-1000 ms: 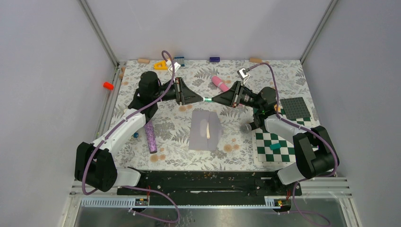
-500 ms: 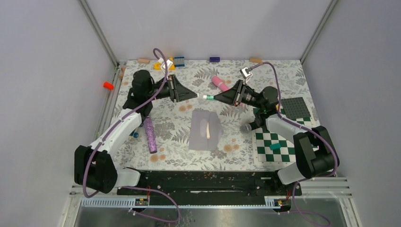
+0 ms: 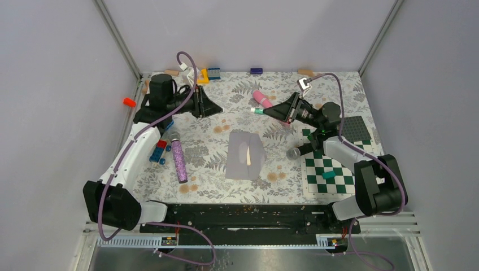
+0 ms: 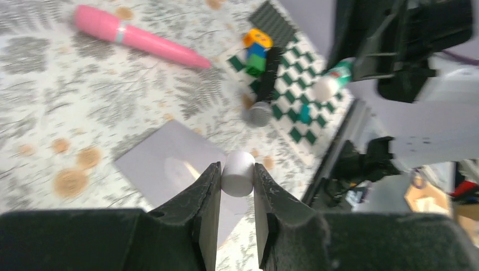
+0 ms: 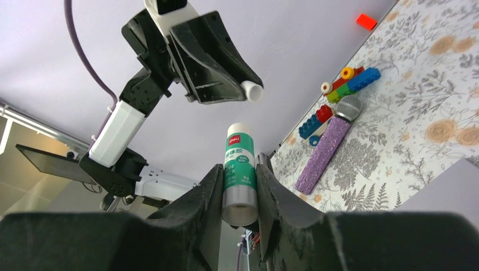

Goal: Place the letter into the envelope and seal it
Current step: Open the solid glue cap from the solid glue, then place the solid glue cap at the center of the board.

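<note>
The two arms have drawn apart, so the small white plastic cap (image 4: 237,173) is now off the white-and-green glue stick (image 5: 239,161), which looks ready for sealing. The left gripper (image 4: 237,169) is narrowly closed on the cap. The right gripper (image 5: 239,183) clamps the stick. The pale grey-lavender paper envelope (image 3: 245,155) lies on the floral tabletop (image 3: 237,93), between both arms.

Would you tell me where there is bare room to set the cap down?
Bare cloth lies between the envelope and the microphone, and between the envelope and the near edge. The checker mat side and the far-left corner are crowded.
</note>
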Tool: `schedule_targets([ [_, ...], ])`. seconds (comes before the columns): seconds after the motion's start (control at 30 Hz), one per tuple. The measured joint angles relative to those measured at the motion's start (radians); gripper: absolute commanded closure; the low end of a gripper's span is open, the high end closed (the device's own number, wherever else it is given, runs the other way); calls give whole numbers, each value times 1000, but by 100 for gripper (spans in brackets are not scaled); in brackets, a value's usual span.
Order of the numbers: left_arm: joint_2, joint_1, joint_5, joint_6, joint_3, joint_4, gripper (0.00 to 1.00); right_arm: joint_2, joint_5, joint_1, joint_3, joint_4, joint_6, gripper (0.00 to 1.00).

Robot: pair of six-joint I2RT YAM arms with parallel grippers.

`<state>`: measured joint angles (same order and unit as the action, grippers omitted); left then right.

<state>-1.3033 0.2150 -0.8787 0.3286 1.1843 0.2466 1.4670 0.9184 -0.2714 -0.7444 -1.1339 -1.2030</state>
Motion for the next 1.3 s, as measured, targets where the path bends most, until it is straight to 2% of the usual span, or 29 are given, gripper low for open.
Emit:
schedule_targets([
  [0.17, -15, -4, 179, -233, 63, 234, 77, -36, 0, 39, 4, -1, 1, 100],
  [0.27, -42, -4, 291, -324, 63, 332, 77, -47, 0, 51, 4, -1, 1, 100],
  [0.57, -236, 6, 554, -452, 61, 475, 83, -72, 0, 62, 15, 0, 2, 100],
  [0.77, -388, 24, 656, -460, 37, 486, 83, -78, 0, 64, 17, 0, 2, 100],
  [0.93, -428, 53, 761, -459, 2, 458, 82, -79, 0, 65, 17, 0, 2, 100],
  [1.3, -513, 106, 884, -452, 0, 390, 76, -79, 0, 65, 19, -1, 2, 100],
])
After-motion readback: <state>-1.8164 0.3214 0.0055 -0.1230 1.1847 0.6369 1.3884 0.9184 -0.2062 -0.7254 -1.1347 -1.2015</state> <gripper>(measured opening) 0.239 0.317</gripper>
